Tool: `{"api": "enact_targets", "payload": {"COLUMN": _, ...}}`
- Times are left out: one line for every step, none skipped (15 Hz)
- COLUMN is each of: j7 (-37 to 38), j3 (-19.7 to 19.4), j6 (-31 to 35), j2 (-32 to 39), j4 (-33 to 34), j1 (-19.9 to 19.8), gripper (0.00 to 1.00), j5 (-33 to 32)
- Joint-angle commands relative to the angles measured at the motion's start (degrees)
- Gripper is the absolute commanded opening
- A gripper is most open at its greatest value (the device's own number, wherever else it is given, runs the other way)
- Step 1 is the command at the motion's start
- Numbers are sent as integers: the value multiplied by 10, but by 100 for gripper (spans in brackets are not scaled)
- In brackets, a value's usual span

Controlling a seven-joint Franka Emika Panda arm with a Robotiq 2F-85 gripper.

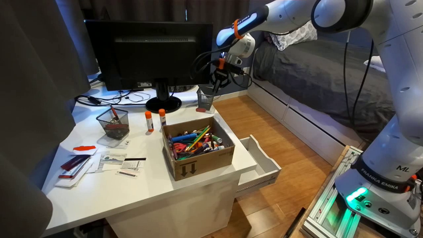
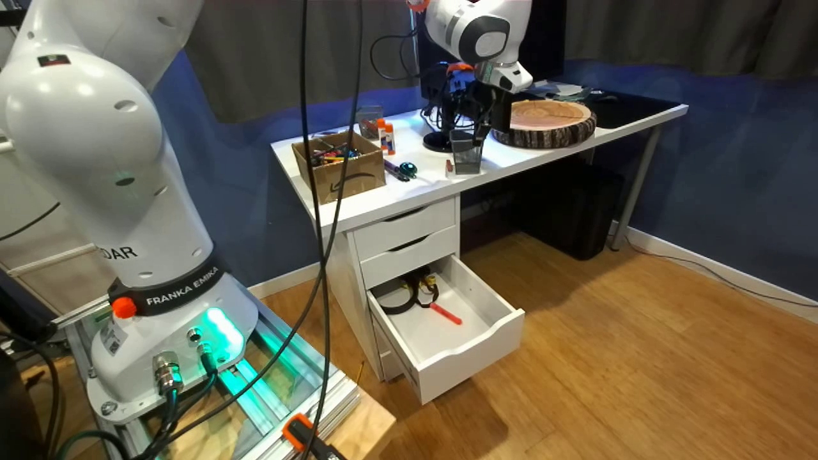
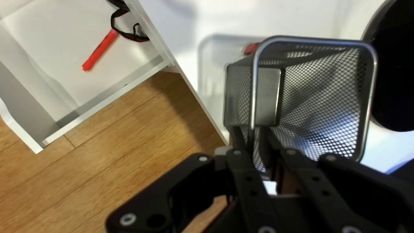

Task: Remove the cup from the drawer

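Wrist view: cup point(image 3: 323, 94) wall between jaws; drawer point(image 3: 55, 51) holds red marker point(image 3: 101, 49).

Home: bedroom with a work corner, grey-covered bed point(image 1: 314, 79) and patterned pillow point(image 1: 294, 37) across the wood-plank floor point(image 1: 238, 114) from the right edge of the counter point(image 1: 105, 193) in an exterior view, dark curtain point(image 1: 33, 82) by the left edge. White counter reads home office: black monitor point(image 1: 148, 59) between those edges, cables point(image 1: 95, 100) near the left one, cardboard box point(image 1: 208, 162) of markers point(image 1: 183, 137) and pencils point(image 1: 199, 138) by the near right corner, flat cards point(image 1: 134, 163) toward the near left corner, plus glue sticks point(image 1: 149, 121) and mesh pen holders point(image 1: 114, 127). Drawer unit point(image 1: 172, 211) sits underneath, one white drawer point(image 1: 256, 183) out past the right edge.
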Motion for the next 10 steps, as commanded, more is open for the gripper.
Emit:
{"api": "enact_targets", "payload": {"j7": -12, "j3": 2, "j6": 1, "j2": 8, "j4": 21, "j1": 0, "gripper": 51, "j5": -4}}
{"api": "enact_targets", "payload": {"j7": -23, "j3": 5, "j6": -2, "j2": 3, "j4": 19, "j1": -2, "gripper": 59, "j5": -3}}
{"api": "enact_targets", "payload": {"j7": -40, "j3": 8, "j6": -8, "j2": -3, "j4": 15, "j1": -5, "gripper": 65, "j5": -3}}
{"api": "enact_targets", "payload": {"j7": -63, "j3": 12, "j6": -5, "j2": -12, "j4": 7, "j1": -8, "gripper": 71, "j5": -2}}
{"api": "enact_targets", "payload": {"j7": -93, "j3": 19, "j6": -2, "j2": -24, "j4": -5, "j1": -13, "gripper": 79, "j5": 1}}
{"api": "enact_targets", "payload": {"j7": -119, "j3": 23, "j6": -8, "j2": -35, "j4": -13, "j1": -18, "gripper": 85, "j5": 2}}
{"api": "enact_targets", "payload": {"j7": -147, "j3": 29, "j6": -9, "j2": -45, "j4": -22, "j1": -24, "gripper": 94, "j5": 5}}
{"api": "enact_targets", "payload": {"j7": -180, "j3": 36, "j6": -20, "j2": -58, "j4": -33, "j1": -34, "gripper": 98, "j5": 9}}
{"api": "enact_targets", "payload": {"j7": -225, "j3": 47, "j6": -34, "j2": -74, "j4": -50, "j1": -48, "gripper": 100, "j5": 16}}
{"api": "enact_targets", "payload": {"j7": -261, "j3": 52, "j6": -48, "j2": -90, "j4": -67, "j1": -58, "gripper": 100, "j5": 17}}
